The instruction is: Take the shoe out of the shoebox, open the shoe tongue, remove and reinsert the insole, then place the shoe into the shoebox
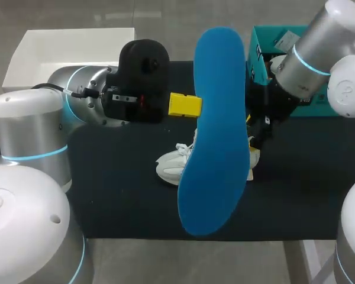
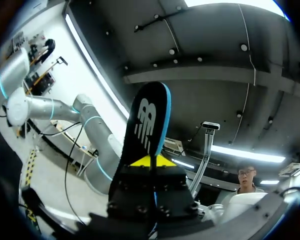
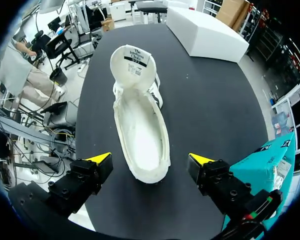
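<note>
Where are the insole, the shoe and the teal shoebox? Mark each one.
insole [image 1: 216, 136], head view, middle of its blue face.
shoe [image 3: 142, 135], right wrist view, the bare floor inside its opening.
teal shoebox [image 3: 260, 167], right wrist view, its outer wall.

White logo [image 2: 144, 122] on the insole [image 2: 136, 156]; tongue label [image 3: 135, 59] print too small

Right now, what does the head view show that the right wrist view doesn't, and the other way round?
Only the head view: the flat blue foam insole, held aloft in the left hand. Only the right wrist view: the empty inside of the white sneaker, tongue folded back, between the yellow tips of the open right hand. Both: the sneaker, the teal cardboard shoebox, the white box and the black table.
</note>
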